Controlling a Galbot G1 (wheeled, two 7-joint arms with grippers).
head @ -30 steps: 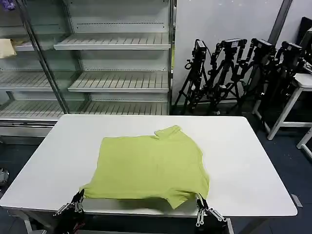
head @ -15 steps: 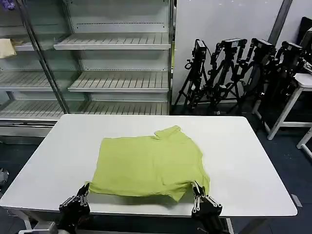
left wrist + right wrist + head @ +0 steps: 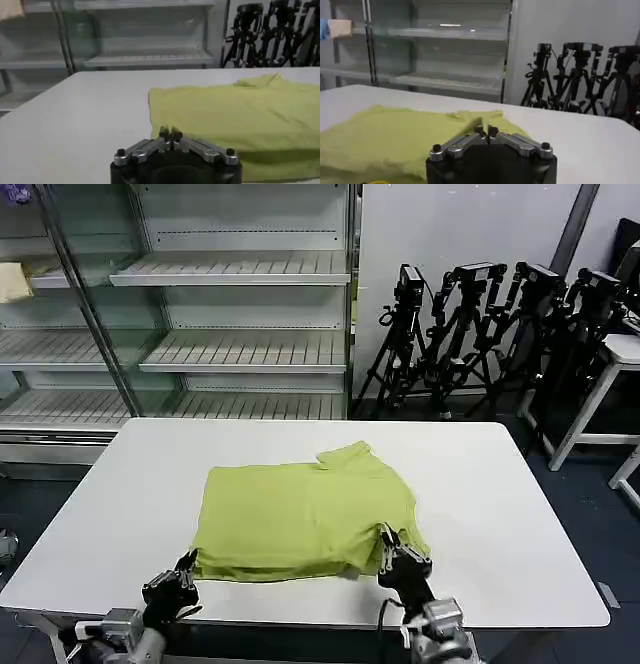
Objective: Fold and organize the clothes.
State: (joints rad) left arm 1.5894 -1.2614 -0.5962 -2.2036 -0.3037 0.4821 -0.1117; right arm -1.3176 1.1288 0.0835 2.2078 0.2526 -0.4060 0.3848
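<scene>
Lime yellow-green short-sleeved collared shirt of soft fabric (image 3: 305, 514), lying on the white tabletop (image 3: 520, 514) with its near side doubled over. Left gripper (image 3: 185, 569) and right gripper (image 3: 392, 550), fingers pressed together on the shirt's near side. Judged light, limp, crease-prone; best held pinched at corners or hem.

The white surface (image 3: 520, 514) carries one thing: a lime shirt (image 3: 300, 514), lying flat near the middle and toward the near edge. The shirt's near side is doubled back over itself, so a folded edge faces the front. Its collar (image 3: 345, 454) points toward the right. Bare surface shows on both sides and beyond the shirt.
</scene>
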